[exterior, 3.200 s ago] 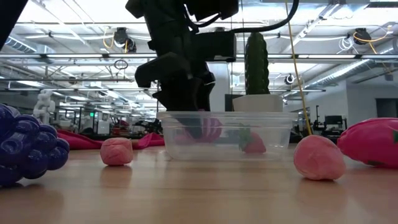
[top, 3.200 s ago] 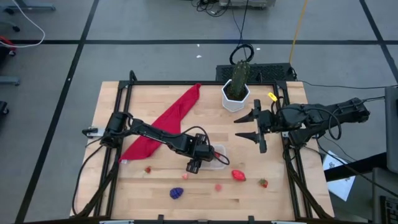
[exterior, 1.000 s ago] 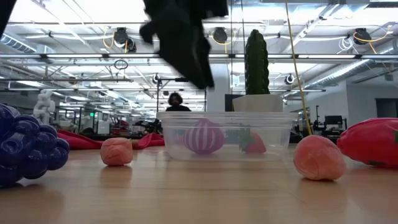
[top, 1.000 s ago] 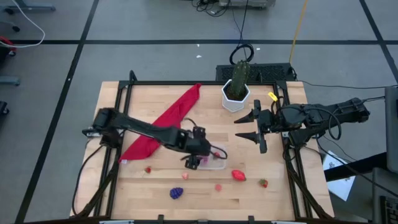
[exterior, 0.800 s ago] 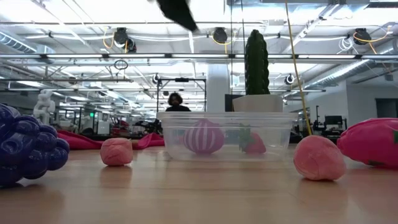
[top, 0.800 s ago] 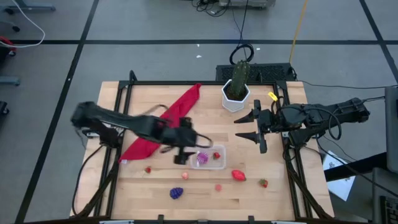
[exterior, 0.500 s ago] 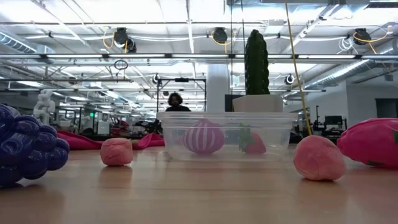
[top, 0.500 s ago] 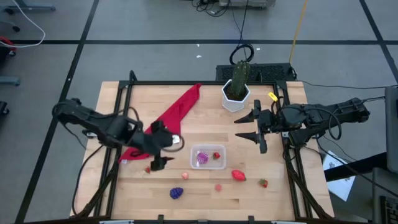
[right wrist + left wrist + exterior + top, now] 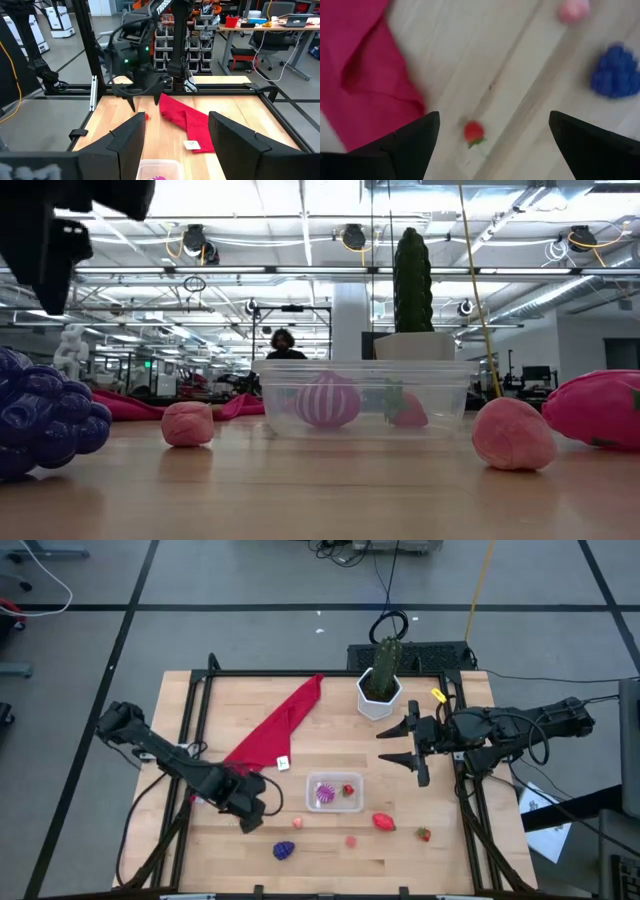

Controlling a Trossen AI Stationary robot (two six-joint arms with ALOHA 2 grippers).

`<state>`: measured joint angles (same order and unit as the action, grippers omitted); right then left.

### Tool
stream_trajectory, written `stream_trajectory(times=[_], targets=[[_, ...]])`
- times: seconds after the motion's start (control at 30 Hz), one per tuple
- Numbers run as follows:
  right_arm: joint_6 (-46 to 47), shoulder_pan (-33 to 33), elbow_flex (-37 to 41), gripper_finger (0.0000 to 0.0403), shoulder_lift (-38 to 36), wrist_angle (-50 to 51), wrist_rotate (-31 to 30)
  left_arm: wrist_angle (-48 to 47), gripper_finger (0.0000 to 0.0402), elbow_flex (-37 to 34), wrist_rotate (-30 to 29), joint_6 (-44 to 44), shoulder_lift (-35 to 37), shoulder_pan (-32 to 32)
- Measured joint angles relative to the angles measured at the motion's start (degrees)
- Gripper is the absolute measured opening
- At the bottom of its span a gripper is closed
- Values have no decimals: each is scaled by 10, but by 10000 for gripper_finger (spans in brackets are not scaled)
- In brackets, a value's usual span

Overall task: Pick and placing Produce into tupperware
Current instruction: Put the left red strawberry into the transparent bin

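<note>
Tupperware (image 9: 335, 793) holds 2 produce pieces. Left claw (image 9: 250, 814) gapes empty above a small red strawberry (image 9: 473, 132) beside red cloth (image 9: 270, 732). Right claw (image 9: 405, 746) parted, empty, at desk (image 9: 440, 855) edge.

High view looks straight down on the whole bench (image 9: 220, 700); low view sits at bench level, close to the tupperware (image 9: 365, 395) both share.

Grey floor (image 9: 250, 580), bright ceiling lights (image 9: 352, 235), desks (image 9: 260, 25).
</note>
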<state>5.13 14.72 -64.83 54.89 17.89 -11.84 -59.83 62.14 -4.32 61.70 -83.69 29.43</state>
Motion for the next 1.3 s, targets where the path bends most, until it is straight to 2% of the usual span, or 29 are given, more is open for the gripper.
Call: stream_trajectory(times=[0.17,0.27,0.5,0.77,1.0,1.07,1.17,1.3], targets=[[-5,0,0,208,0,0,0,1,381,-10,21,138,0,-18],[-16,0,0,208,0,0,0,-8,381,-10,40,173,0,-15],[-19,0,0,208,0,0,0,-34,381,-10,34,266,0,-4],[-19,0,0,208,0,4,0,-35,381,-10,-16,273,-4,10],[-19,0,0,208,0,4,0,-29,381,-22,-32,302,-5,26],[-19,0,0,208,0,4,0,-23,381,-42,-22,331,-5,29],[-19,0,0,208,0,4,0,11,381,-79,24,365,-5,30],[-19,0,0,208,0,4,0,72,381,-115,52,375,-5,30]])
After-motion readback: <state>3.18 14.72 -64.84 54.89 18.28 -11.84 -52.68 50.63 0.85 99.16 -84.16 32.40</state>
